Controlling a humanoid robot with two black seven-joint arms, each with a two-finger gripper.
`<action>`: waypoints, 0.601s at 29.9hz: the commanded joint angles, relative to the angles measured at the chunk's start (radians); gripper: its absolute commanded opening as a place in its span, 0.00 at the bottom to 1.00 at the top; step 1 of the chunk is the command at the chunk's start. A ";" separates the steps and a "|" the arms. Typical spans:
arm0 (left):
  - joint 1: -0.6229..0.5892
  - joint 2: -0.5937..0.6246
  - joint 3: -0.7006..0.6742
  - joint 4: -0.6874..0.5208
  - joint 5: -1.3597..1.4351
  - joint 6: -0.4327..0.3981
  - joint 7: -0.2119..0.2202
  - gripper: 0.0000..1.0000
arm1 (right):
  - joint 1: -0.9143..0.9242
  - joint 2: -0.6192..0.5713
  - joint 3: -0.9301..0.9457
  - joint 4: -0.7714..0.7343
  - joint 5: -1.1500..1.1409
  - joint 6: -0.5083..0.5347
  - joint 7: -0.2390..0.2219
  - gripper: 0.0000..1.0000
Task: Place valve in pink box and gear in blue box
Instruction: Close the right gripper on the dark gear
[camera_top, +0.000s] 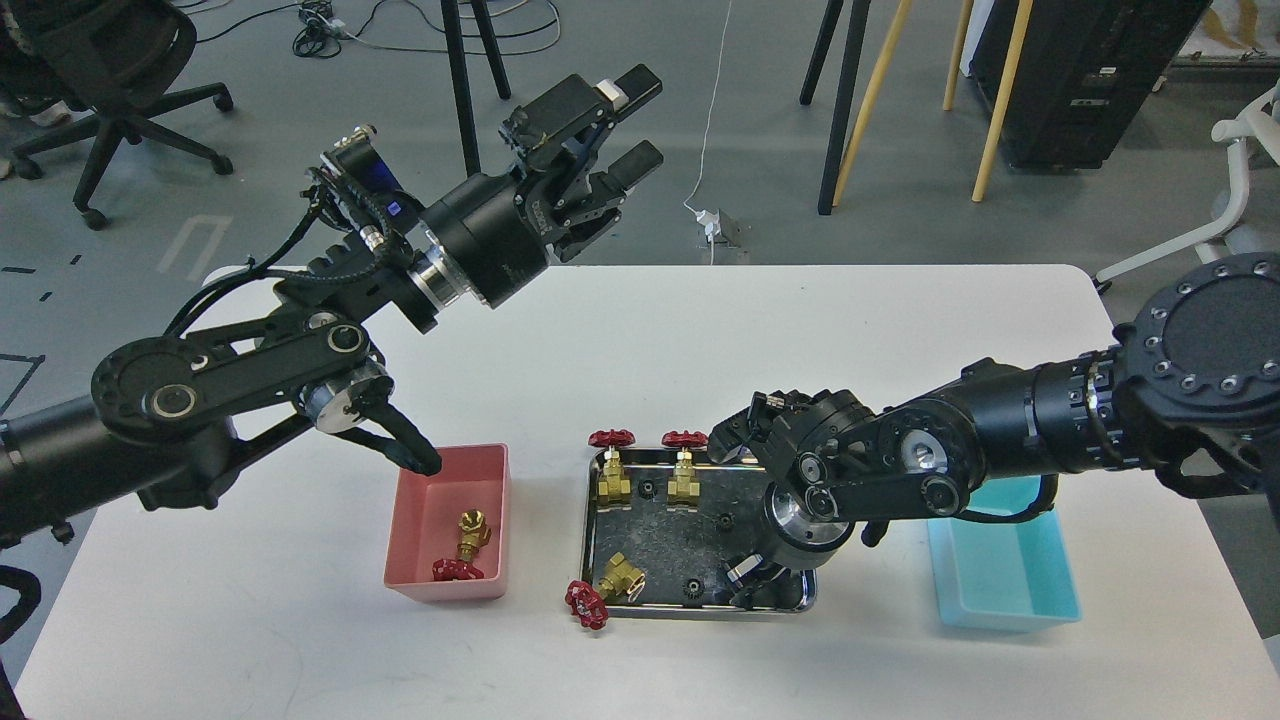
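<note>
A brass valve with its red handwheel lies tipped over inside the salmon-pink box, far below the raised left gripper. Three more valves sit left of the lowered right gripper: two lying flat, one tipped with its wheel hanging out. A tiny black gear lies just left of that gripper. The turquoise-blue box sits to its right.

Steel tray mirror-glossy metal; valve body polished brass, handwheel red painted, slightly rough; pink box and blue box smooth semi-matt plastic; gear matt black; table smooth matt white.
</note>
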 joint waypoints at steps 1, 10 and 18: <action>0.000 -0.006 0.000 0.000 0.000 0.000 0.000 0.83 | 0.000 0.000 0.000 0.000 0.000 0.000 0.000 0.48; 0.000 -0.010 0.000 0.001 0.000 0.000 0.000 0.83 | -0.002 0.000 0.000 0.000 0.000 0.000 0.000 0.43; 0.000 -0.010 0.000 0.001 0.002 0.000 0.000 0.83 | -0.002 0.000 0.000 -0.001 0.000 0.000 0.000 0.35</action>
